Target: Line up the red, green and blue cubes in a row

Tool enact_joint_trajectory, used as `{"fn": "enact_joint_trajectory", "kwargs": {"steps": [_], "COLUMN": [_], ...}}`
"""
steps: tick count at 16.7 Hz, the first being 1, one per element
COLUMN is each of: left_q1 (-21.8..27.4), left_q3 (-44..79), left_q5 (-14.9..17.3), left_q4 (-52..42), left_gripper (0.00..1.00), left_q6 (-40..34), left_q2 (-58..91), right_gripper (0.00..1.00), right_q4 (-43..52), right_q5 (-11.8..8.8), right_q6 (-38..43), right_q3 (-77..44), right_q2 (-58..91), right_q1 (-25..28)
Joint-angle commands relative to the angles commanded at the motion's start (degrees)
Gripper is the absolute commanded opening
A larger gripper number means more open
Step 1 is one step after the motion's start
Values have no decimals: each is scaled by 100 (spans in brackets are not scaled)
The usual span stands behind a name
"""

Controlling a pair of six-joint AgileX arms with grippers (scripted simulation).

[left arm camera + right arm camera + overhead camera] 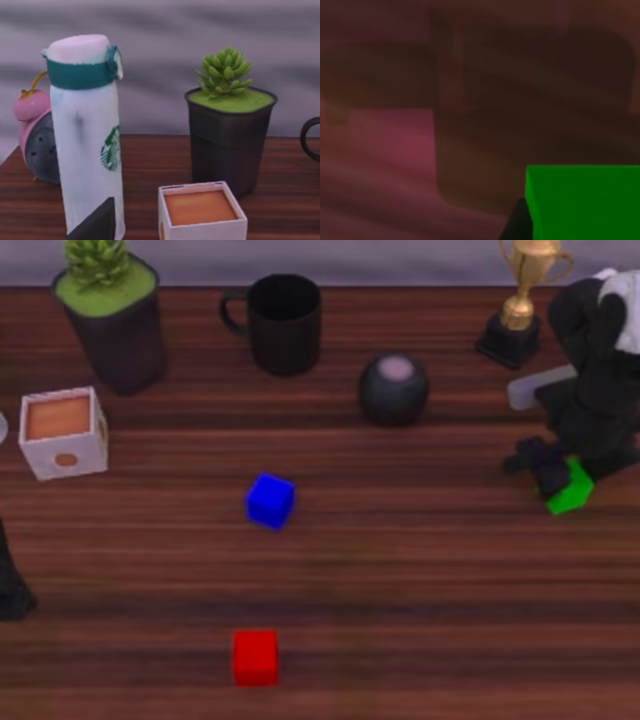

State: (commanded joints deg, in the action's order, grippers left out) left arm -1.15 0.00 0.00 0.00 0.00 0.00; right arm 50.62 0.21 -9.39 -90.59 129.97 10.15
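Progress: little of the row looked made.
- The red cube (255,656) lay near the front edge, centre-left.
- The blue cube (270,500) lay apart behind it, turned askew.
- The green cube (571,487) sat far off at the table's right, under the right gripper (553,476). The gripper was down over it, but whether its fingers had closed on the cube could not be told; the right wrist view showed only the cube close up.
- By my reckoning all the lining-up was left to do, beginning with bringing green across.
- The left arm (12,585) was parked at the left edge, its gripper tip just in view.

Containers:
- The black mug (285,322) showed a dark inside, contents not discernible.
- The dark pot (118,330) held a green plant (98,260).
- The white box (64,433) had an orange-brown top.
- The white flask (87,135), in the left wrist view, was capped.
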Motion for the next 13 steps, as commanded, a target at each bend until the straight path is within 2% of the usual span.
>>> {"fn": "enact_joint_trajectory", "kwargs": {"steps": [6, 13], "left_q1": [0, 0], "left_q3": [0, 0], "left_q5": [0, 0], "left_q4": [0, 0], "left_gripper": [100, 100], "left_q6": [0, 0], "left_q2": [0, 0], "right_gripper": [0, 0], "right_q4": [131, 1348], "right_q5": [-15, -19], "right_q6": [4, 3], "right_q3": [-105, -855], "right_q2": [-122, -561], "right_q1": [1, 36]}}
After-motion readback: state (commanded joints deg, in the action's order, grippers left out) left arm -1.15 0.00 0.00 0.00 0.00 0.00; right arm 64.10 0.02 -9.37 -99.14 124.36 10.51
